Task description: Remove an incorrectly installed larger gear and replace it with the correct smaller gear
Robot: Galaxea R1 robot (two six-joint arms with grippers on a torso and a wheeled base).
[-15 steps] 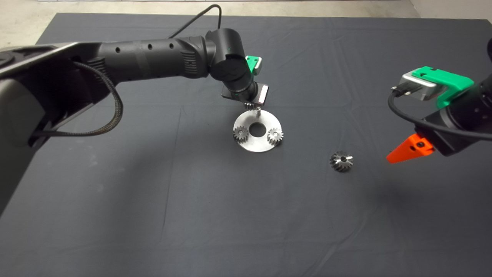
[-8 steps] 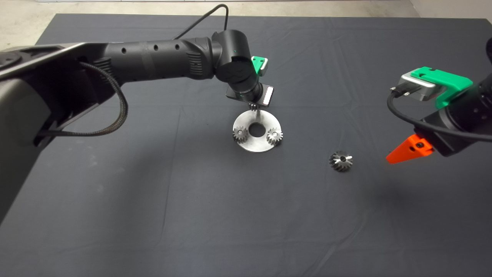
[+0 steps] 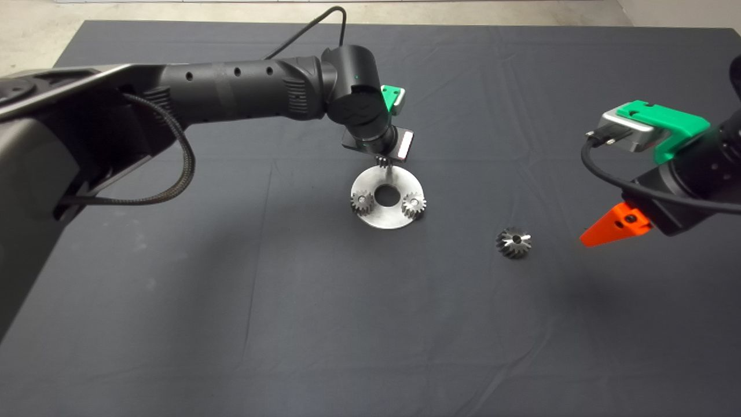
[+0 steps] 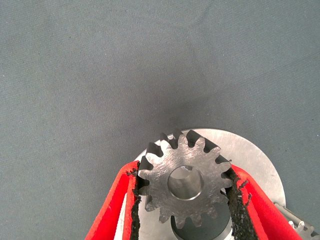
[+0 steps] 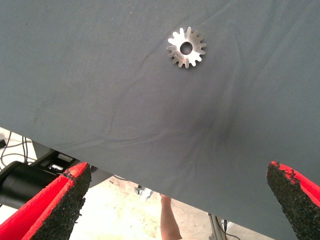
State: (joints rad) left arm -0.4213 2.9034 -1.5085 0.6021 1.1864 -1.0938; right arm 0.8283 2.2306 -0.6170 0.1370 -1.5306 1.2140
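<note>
Now clamping the smaller gear [image 4: 185, 181] by opposite tooth tips in the left end effector [image 4: 183, 200] over the disc's [image 3: 370, 217] far pin, a stiff, heavy, slippery part, with the larger gear [image 3: 513, 242] lying rightward near the spread right end effector [image 5: 180, 200].

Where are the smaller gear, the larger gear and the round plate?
smaller gear [image 4: 184, 181], left wrist view, flat face beside hole.
larger gear [image 3: 513, 241], head view, top face.
round plate [image 3: 386, 220], head view, bare near edge.
</note>
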